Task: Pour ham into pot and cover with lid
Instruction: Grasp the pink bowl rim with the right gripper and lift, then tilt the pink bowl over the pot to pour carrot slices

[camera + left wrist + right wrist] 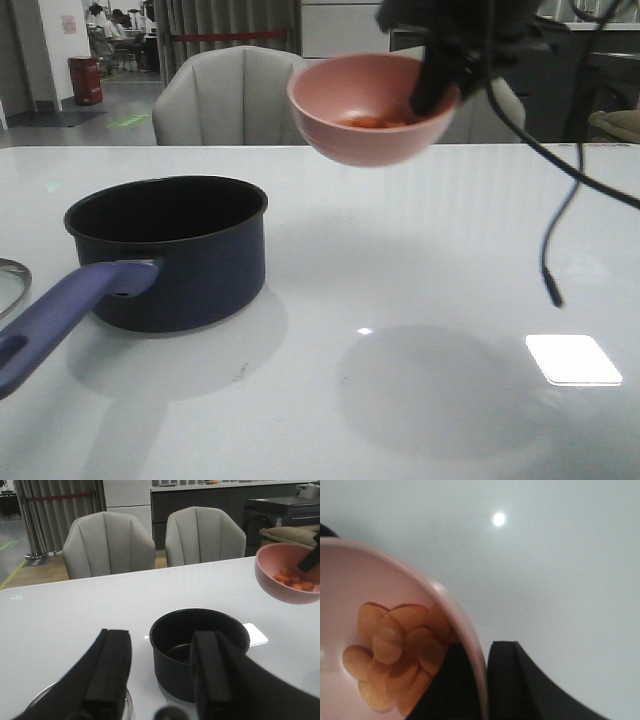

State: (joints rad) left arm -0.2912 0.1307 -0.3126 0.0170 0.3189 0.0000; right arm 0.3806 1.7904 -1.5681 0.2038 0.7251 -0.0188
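Observation:
The dark navy pot (170, 250) stands on the left of the table, its purple handle (60, 305) pointing toward the front left; it looks empty inside (200, 645). High above the table, right of the pot, hangs a pink bowl (370, 110) holding the orange ham slices (395, 652). My right gripper (484, 680) is shut on the bowl's rim, one finger inside and one outside. My left gripper (160, 675) is open, hovering short of the pot and over the lid. Only the lid's metal rim (10, 280) shows.
The white table (400, 380) has a bright light reflection (572, 358) at front right. A black cable (555, 230) dangles from the right arm. Two grey chairs (110, 542) stand behind the table's far edge.

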